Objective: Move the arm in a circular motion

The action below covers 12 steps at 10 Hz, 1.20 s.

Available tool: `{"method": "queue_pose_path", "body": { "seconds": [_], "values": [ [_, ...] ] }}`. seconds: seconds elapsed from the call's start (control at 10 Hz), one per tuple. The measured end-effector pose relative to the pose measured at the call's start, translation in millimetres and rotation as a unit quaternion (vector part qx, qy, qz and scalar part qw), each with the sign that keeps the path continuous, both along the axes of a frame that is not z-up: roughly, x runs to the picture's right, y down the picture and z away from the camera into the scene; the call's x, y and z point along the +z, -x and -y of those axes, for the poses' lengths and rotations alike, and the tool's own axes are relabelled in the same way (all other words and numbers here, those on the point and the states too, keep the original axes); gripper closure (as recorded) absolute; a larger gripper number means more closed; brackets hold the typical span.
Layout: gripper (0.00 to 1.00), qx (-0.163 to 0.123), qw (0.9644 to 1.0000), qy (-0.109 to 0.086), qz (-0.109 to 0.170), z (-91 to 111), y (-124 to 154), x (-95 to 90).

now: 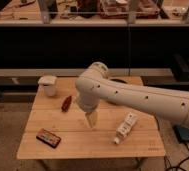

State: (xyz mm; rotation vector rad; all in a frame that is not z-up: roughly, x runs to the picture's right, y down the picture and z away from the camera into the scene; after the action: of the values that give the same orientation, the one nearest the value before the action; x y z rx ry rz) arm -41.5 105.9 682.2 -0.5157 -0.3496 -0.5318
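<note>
The cream-white arm [138,97] reaches in from the right edge over a wooden table [73,145]. Its thick tubular segment carries small dark dots and bends at a rounded elbow joint [95,75]. From there it drops to a short tapered pale tip, the gripper [91,120], which hangs well above the table's middle. Nothing is seen in the gripper.
On the table lie a white cup [48,85] at the back left, a small red object [66,103] left of the gripper, a dark flat packet [48,138] at the front left and a white bottle [125,128] on its side at the right. Dark shelving stands behind.
</note>
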Motion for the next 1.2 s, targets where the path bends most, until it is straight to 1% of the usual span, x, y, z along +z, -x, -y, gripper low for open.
{"method": "queue_pose_path", "body": {
  "seconds": [0.6,0.7,0.8,0.9,1.0,1.1,1.2],
  "values": [
    [0.20,0.000,1.0000,0.000,0.000,0.0,0.1,0.3],
    [0.20,0.002,1.0000,0.003,0.003,0.4,0.7,3.3],
    [0.20,0.001,0.9999,0.009,0.010,0.8,5.1,11.4],
    [0.20,-0.002,0.9995,0.021,0.024,2.6,15.0,31.1],
    [0.20,-0.006,0.9989,0.032,0.035,8.7,22.5,60.1],
    [0.20,-0.014,0.9983,0.038,0.041,17.0,27.1,88.7],
    [0.20,-0.024,0.9980,0.038,0.045,27.1,30.8,110.4]
  ]
}}
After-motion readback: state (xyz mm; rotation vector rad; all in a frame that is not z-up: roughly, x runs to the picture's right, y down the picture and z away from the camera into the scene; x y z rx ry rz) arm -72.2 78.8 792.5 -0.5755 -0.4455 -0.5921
